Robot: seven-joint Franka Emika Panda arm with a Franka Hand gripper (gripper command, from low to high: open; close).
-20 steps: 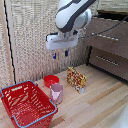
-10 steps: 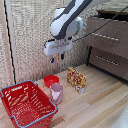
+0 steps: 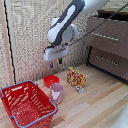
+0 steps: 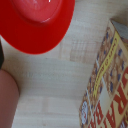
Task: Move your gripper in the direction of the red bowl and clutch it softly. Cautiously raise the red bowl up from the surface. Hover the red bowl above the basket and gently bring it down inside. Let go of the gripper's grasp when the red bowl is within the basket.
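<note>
The red bowl point(image 3: 50, 80) sits on the wooden table, just behind the pink cup point(image 3: 57, 93) and beyond the basket's far corner. It fills one corner of the wrist view point(image 4: 37, 22). The basket point(image 3: 27, 103) is red mesh with a light blue-grey rim and stands at the exterior view's left front. My gripper point(image 3: 56, 62) hangs in the air above the bowl, slightly toward the exterior view's right, well clear of it. Its two dark fingers point down with a gap between them and hold nothing.
A patterned snack box point(image 3: 76, 78) stands to the exterior view's right of the bowl; it also shows in the wrist view point(image 4: 107, 80). A wooden drawer unit point(image 3: 107, 45) is at the back right. A slatted wall point(image 3: 30, 35) runs behind the table.
The arm has moved down and toward the exterior view's left, bringing the gripper closer to the red bowl. Nothing on the table has moved.
</note>
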